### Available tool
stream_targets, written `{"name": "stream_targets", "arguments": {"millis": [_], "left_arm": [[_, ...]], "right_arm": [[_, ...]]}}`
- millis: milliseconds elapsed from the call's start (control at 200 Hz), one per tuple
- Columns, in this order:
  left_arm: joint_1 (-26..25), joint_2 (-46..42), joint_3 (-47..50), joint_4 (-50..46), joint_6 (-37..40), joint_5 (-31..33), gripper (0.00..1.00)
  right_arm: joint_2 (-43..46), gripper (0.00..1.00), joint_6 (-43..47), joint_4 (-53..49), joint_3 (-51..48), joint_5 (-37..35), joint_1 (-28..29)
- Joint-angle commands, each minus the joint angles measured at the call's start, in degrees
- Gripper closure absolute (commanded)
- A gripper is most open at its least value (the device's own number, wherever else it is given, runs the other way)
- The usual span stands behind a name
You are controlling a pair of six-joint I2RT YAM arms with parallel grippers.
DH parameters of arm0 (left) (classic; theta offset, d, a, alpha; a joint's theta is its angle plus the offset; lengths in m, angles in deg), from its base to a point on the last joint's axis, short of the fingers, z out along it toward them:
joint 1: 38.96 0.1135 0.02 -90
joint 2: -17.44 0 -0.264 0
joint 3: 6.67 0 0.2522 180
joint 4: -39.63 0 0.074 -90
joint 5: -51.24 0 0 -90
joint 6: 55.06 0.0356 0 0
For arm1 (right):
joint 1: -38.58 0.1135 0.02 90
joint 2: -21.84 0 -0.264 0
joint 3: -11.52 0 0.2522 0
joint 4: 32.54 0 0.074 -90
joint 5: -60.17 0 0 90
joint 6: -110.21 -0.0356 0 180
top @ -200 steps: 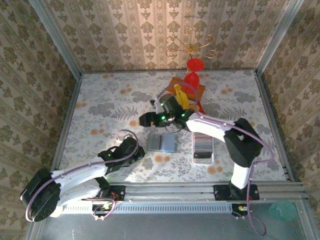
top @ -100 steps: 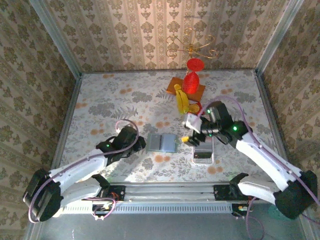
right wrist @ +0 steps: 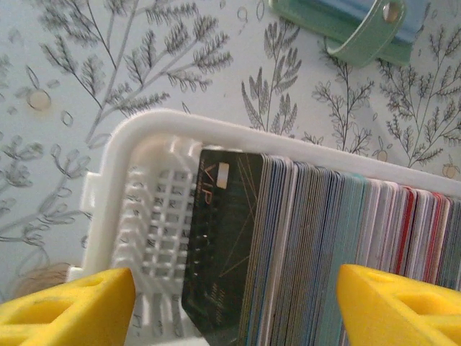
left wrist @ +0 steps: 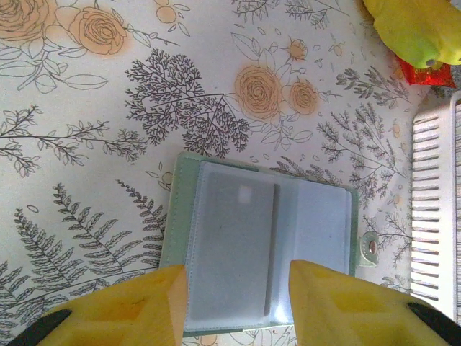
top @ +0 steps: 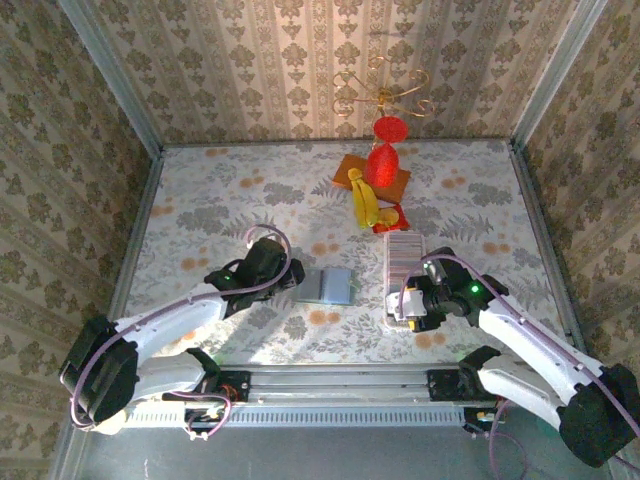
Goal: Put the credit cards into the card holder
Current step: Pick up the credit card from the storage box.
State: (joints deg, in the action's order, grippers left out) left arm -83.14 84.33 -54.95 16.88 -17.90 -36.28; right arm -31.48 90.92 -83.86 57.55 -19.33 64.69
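The card holder (top: 326, 286) lies open on the flowered table, sage green with clear sleeves (left wrist: 259, 249). My left gripper (top: 291, 279) hovers at its left edge. In the left wrist view this gripper (left wrist: 234, 292) is open, its yellow fingertips (left wrist: 162, 306) standing over the holder's near side with nothing gripped. The credit cards (right wrist: 338, 245) stand on edge as a striped row in a white tray (right wrist: 137, 194), a dark VIP card (right wrist: 216, 245) at the front. My right gripper (right wrist: 234, 306) is open and straddles that end of the row (top: 404, 298). The holder's snap strap (right wrist: 367, 36) shows beyond the tray.
The white tray (top: 405, 262) runs lengthwise right of the holder, and its ribbed edge (left wrist: 432, 202) is close to the holder's snap. Beyond it lie a yellow banana-like toy (top: 364, 202), a red ornament (top: 383, 160) and an orange mat (top: 350, 168). Patterned walls enclose the table.
My right arm has swung back from the far middle of the table to the near end of the card tray. My left gripper has moved up and toward the far side, staying by the holder.
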Motion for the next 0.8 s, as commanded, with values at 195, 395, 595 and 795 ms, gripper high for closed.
{"name": "stream_targets", "arguments": {"millis": [195, 395, 595, 795], "left_arm": [[0.21, -1.13, 2.65, 1.79, -0.88, -1.89, 0.61], [0.19, -1.77, 3.88, 2.45, -2.31, -1.9, 0.62], [0.22, -1.73, 3.84, 2.23, -2.53, -1.95, 0.62], [0.16, -1.98, 4.02, 2.05, -2.7, -2.63, 0.65]], "right_arm": [[-6.19, 0.3, 3.11, 9.8, -1.11, -2.87, -0.27], [-6.02, 0.41, 4.08, 10.64, -1.42, -3.02, -0.27], [-5.61, 0.43, 4.43, 11.48, -2.87, -3.97, -0.27], [-4.26, 0.54, 4.43, 10.79, -2.37, -5.4, -0.27]]}}
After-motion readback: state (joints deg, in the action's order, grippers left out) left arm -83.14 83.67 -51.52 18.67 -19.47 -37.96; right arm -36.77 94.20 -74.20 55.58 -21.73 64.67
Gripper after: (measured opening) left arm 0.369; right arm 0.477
